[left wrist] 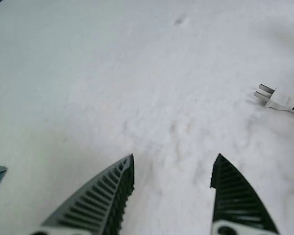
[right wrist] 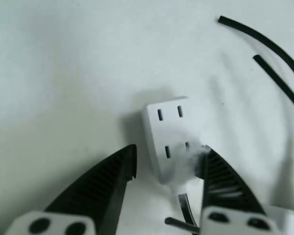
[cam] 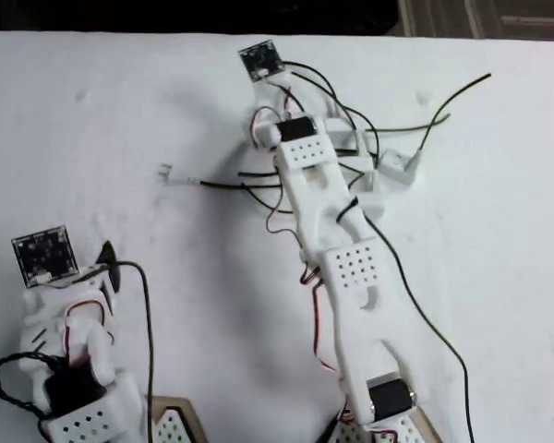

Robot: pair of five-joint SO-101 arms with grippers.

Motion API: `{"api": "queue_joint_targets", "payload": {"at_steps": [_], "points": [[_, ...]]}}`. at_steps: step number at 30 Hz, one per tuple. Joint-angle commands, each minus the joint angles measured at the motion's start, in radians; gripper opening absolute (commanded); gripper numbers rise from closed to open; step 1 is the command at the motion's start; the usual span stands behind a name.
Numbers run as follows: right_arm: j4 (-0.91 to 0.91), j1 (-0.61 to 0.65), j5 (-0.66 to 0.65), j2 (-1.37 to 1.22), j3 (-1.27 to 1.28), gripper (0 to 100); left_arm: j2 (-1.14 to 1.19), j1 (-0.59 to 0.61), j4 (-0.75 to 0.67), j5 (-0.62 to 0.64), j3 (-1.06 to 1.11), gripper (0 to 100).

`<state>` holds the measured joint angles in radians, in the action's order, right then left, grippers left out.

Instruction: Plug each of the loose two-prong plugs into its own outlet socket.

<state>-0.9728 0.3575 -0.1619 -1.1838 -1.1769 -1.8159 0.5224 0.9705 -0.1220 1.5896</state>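
Observation:
A white two-prong plug lies loose on the white table, its black cord trailing toward the outstretched arm. The left wrist view shows this plug off to one side, well beyond my left gripper, which is open over bare table. My right gripper is open astride a white outlet block with paired slots. One finger touches the block's edge, and the other stands apart from it.
Several black cords tangle around small white pieces beside the outstretched arm's far end. Two cords run past the outlet block. The folded arm sits at the near left corner. The table's far edge meets a dark floor.

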Motion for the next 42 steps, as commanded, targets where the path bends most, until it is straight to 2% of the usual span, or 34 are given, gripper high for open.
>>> {"api": "queue_joint_targets", "payload": {"at_steps": [1,11,22,24,27,28,35,42], "points": [[-0.044,-0.015,-0.006,-0.012,-0.163,19.4,-0.010,0.004,-0.015,-0.008,-0.005,26],[-0.025,-0.015,-0.008,-0.137,-0.232,19.4,-0.010,0.004,-0.015,-0.008,0.000,26],[-0.007,-0.033,-0.008,-0.153,-0.193,18.8,-0.010,0.004,-0.015,-0.008,0.000,26],[-0.007,-0.019,-0.008,-0.153,-0.183,14.4,-0.010,0.004,-0.015,-0.008,0.000,26],[-0.002,-0.012,-0.009,-0.142,-0.199,0.8,-0.010,0.004,-0.015,-0.008,0.000,26],[-0.008,-0.012,-0.009,-0.140,-0.224,1.7,-0.010,0.004,-0.015,-0.008,0.000,26],[-0.186,0.004,-0.008,-0.136,-0.502,1.7,-0.010,0.004,-0.015,-0.008,0.000,26],[-0.372,0.067,0.002,0.028,-0.493,1.7,-0.010,0.004,-0.015,-0.008,0.000,26]]}}
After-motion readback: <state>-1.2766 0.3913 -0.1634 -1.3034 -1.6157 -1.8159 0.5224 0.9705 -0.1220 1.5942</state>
